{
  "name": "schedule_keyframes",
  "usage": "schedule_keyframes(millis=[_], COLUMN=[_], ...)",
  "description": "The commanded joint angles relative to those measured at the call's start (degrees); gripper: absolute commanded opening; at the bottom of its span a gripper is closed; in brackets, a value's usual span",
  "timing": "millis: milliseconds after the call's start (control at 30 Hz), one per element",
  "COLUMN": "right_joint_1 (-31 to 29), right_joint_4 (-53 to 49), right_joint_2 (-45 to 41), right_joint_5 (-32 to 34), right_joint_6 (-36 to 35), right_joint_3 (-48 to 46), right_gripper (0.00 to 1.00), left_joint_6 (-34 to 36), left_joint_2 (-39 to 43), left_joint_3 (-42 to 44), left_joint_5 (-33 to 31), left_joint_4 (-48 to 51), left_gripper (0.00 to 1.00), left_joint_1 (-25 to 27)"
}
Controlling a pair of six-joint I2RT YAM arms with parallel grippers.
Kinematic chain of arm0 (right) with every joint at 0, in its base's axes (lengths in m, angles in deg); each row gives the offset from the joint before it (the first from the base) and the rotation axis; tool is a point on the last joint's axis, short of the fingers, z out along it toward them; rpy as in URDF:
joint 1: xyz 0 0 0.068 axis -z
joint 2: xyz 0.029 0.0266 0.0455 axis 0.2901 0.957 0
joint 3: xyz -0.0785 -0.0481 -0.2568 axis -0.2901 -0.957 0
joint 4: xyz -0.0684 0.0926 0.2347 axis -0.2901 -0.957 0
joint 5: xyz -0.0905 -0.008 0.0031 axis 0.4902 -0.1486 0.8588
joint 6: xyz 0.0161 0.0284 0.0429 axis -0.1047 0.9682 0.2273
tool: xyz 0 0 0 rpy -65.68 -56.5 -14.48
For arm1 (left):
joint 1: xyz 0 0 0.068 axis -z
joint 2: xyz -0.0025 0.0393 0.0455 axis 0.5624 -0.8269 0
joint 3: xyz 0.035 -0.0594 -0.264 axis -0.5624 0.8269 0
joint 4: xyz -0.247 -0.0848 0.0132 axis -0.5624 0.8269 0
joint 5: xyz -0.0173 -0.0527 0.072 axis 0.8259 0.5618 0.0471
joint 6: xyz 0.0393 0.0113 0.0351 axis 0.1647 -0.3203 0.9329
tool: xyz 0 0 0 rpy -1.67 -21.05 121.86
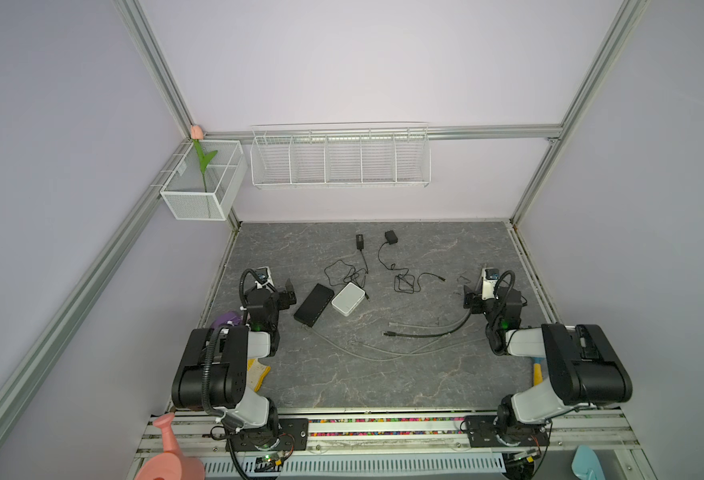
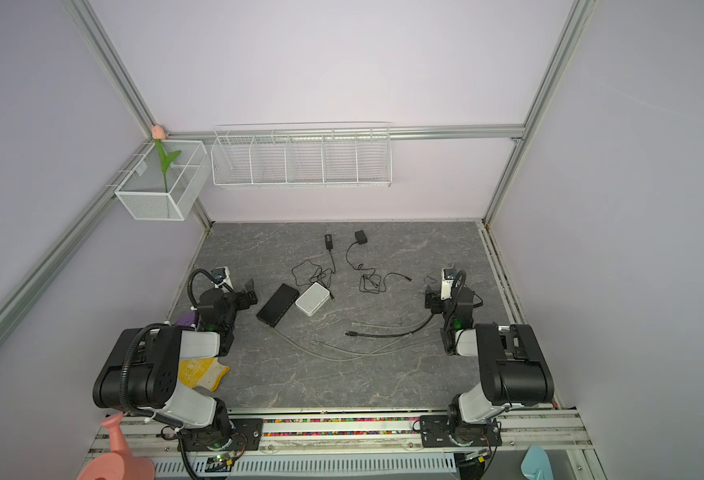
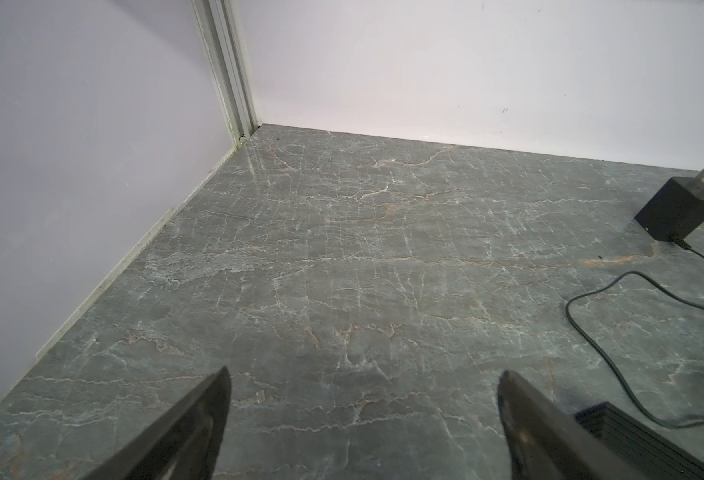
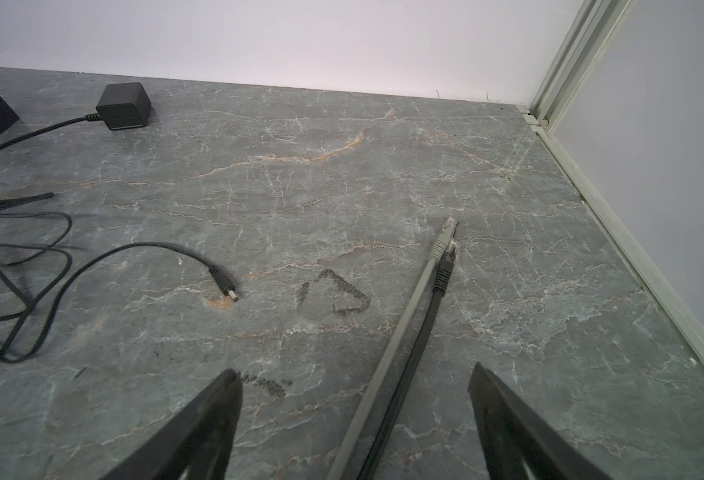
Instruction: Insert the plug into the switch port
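In both top views a black switch [image 1: 313,304] [image 2: 277,304] lies next to a white switch [image 1: 348,298] [image 2: 312,298], left of the table's middle. One corner of the black switch [image 3: 633,440] shows in the left wrist view. My left gripper [image 1: 289,286] [image 3: 365,374] stands open and empty just left of it. My right gripper [image 1: 464,284] [image 4: 354,370] is open above a grey cable and a black cable on the table. Ahead of it lie their ends, a grey plug [image 4: 446,235] and a black plug [image 4: 445,270]. A barrel plug [image 4: 227,291] lies to one side.
Two black power adapters [image 1: 359,241] [image 1: 391,237] with tangled thin cords lie at the back. Loose cable ends [image 1: 385,333] rest mid-table. White wire baskets [image 1: 340,156] hang on the back wall. A yellow cloth [image 2: 200,372] lies by the left arm and a pink watering can [image 1: 167,453] stands at the front left.
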Motion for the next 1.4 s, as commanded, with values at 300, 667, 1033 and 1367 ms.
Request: schedule_keyframes(millis=[300,667,1033,1367], right_joint_1=[1.3,-2.6,-7.3,-22.7], right_joint_4=[-15.7,-54.8,-72.9,-81.3], right_joint_2=[-9.9,-18.9,-14.1,-7.9], right_joint_5=[5.2,-1.6,-6.9,-19.3], right_joint_6=[4.9,11.1,25.9,14.2], right_joint_3=[5.2,26.3,43.6,50.3], right_gripper=[0.89,0.89,0.88,0.99], left_joint_6=[-3.7,-18.7,-28.0,-35.1], left_joint_2=[9.6,20.1,22.3,20.8], left_joint_3=[-6.2,-30.6,-35.4,-31.2], left_joint_5=[-14.2,-11.6,-0.4,9.0], left_joint_4=[16.3,68.5,78.9,82.7], left_gripper=[0.99,0.99,1.00,0.91], left_joint_1=[1.1,1.2,9.8,11.2])
